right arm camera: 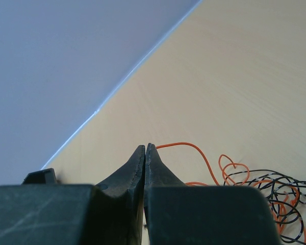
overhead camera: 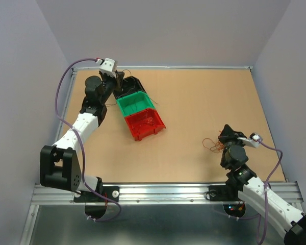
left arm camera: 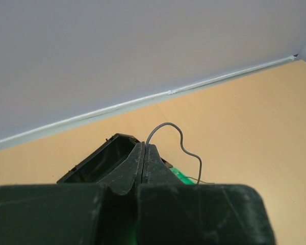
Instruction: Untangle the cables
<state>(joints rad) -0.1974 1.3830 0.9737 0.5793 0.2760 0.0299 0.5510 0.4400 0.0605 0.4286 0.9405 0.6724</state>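
Observation:
My left gripper is at the far left, above a black bin. Its jaws are shut on a thin dark grey wire that curls up from the fingertips. My right gripper is low at the right and shut on a thin orange wire at its tips. That wire runs back into a small tangle of orange and black wires lying on the table beside it. The tangle also shows in the top view.
Three small bins stand in a row at the far left: the black bin, a green bin and a red bin. A few thin wires stick out around them. Grey walls bound the wooden table.

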